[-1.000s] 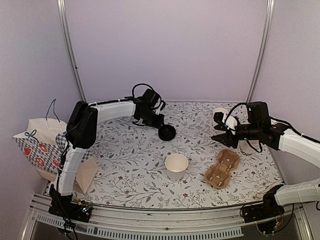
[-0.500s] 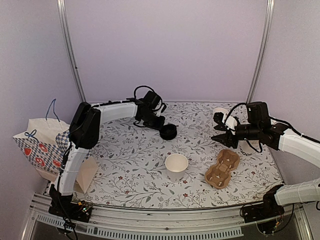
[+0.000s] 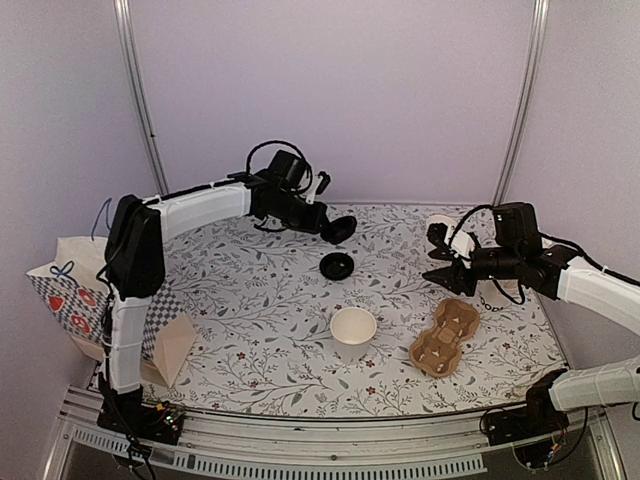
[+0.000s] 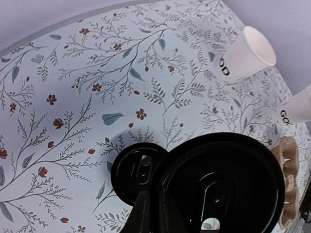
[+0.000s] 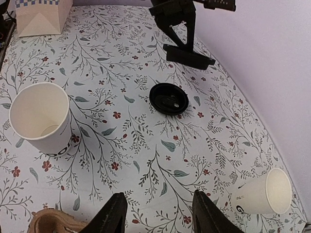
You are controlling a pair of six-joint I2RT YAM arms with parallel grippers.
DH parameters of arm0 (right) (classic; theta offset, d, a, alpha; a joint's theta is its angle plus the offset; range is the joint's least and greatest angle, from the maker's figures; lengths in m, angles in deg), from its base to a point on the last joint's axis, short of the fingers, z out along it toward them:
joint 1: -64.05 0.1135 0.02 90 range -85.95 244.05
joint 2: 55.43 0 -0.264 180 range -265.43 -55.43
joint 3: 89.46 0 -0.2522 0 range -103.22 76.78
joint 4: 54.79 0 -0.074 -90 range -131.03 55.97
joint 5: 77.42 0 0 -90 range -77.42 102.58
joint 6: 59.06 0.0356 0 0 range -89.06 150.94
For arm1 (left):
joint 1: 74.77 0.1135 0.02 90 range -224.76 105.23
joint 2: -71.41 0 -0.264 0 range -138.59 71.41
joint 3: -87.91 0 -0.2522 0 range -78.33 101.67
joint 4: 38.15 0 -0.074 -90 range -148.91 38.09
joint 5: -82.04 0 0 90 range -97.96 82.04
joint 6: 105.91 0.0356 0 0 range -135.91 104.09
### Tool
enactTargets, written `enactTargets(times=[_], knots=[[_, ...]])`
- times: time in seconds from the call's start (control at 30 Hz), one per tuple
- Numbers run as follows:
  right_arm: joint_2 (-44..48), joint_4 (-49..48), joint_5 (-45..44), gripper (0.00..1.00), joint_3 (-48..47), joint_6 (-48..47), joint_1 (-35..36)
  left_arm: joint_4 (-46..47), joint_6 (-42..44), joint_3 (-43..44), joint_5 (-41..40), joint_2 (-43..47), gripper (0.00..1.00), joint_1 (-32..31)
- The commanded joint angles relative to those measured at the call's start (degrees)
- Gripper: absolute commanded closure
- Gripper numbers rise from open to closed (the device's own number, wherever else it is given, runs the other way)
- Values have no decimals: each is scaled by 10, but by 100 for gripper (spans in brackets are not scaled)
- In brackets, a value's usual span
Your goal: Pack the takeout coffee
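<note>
White cup point(image 3: 353, 330) upright, mouth up; left claw point(image 3: 335, 228) clamps lid point(image 4: 228, 179).

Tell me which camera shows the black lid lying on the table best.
The right wrist view: the black lid lies whole and unobstructed. The left wrist view has it partly hidden behind a second lid close to the lens. The top view shows it whole but small.

We see a table point(image 3: 250, 300) whose pale top is printed with leaves and small red flowers. Near its middle stands an open white cup point(image 3: 353, 331), with a black lid point(image 3: 336, 266) lying flat behind it and a brown pulp carrier point(image 3: 445, 337) to its right. Another white cup point(image 3: 440, 226) sits far right, and a small paper bag point(image 3: 172, 348) near left.
</note>
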Motion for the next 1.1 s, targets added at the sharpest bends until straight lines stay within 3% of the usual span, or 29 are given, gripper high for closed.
enactTargets(times=[0.0,0.13,0.37,0.47,0.57,0.9,1.07], knots=[[14,17,17,47,-60,27,-2,72,-20,-32,90,76,92,-6],[-18,82,69,37,-169,55,-1,138,-49,-75,135,131,93,-21],[-90,176,150,2,-333,97,22,362,-149,-218,178,247,95,-37],[-107,167,155,1,-369,127,37,517,-231,-311,181,290,95,-38],[-127,151,144,1,-395,156,58,600,-275,-357,186,309,94,-40],[-199,143,69,1,-483,194,143,671,-316,-393,170,324,95,-49],[-231,130,36,1,-516,231,151,689,-330,-399,168,326,94,-53]])
